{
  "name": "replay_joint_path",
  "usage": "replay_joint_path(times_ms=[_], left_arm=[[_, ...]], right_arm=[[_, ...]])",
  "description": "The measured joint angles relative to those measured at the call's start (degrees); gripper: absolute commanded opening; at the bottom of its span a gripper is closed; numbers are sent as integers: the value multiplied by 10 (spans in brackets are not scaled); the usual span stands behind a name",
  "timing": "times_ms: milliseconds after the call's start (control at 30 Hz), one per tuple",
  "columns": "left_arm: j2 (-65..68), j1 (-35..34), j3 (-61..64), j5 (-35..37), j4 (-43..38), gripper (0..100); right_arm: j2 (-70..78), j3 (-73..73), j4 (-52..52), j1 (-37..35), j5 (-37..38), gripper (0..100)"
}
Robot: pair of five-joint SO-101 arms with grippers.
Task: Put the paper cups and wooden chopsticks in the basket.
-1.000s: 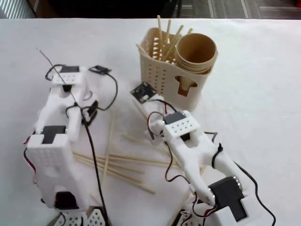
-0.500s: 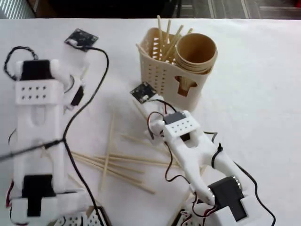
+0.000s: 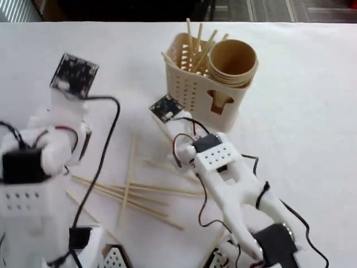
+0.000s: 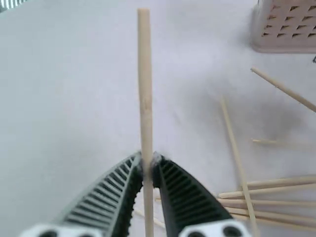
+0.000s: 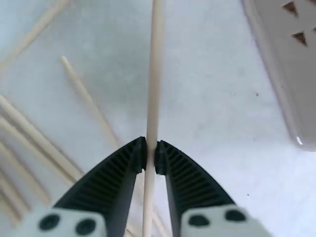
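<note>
A cream basket (image 3: 192,92) stands at the back of the table, holding stacked paper cups (image 3: 232,61) and several upright chopsticks (image 3: 197,40). Several loose chopsticks (image 3: 134,192) lie between the two arms. The left arm (image 3: 39,167) is raised at the left side. Its gripper (image 4: 148,160) is shut on a chopstick (image 4: 144,89) held above the table. The right arm (image 3: 215,153) sits low just in front of the basket. Its gripper (image 5: 150,147) is shut on another chopstick (image 5: 155,69), close to the basket wall (image 5: 289,69).
A white cloth (image 3: 301,128) covers the table, with open room to the right of the basket and at the back left. Black cables (image 3: 103,145) trail from both arms. The basket corner (image 4: 286,24) lies far ahead of the left gripper.
The left arm has risen from the table and swung up, carrying its chopstick. The right arm has shifted slightly left; the basket and loose chopsticks have stayed put.
</note>
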Motion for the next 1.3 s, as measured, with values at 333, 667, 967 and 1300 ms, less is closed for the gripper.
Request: replay_joint_path(times_ms=[333,667,967,1300], left_arm=[[-206,0,251,65,-116,20],[-342,0,349,91,-166,20],[-391,0,415,108,-189,20],[-396,0,415,108,-189,20]], right_arm=[[-219,-24,25,-17,-53,17],[-260,-265,25,-18,-58,20],[-101,-372,-184,51,-121,18],[13,-340,-345,97,-140,22]])
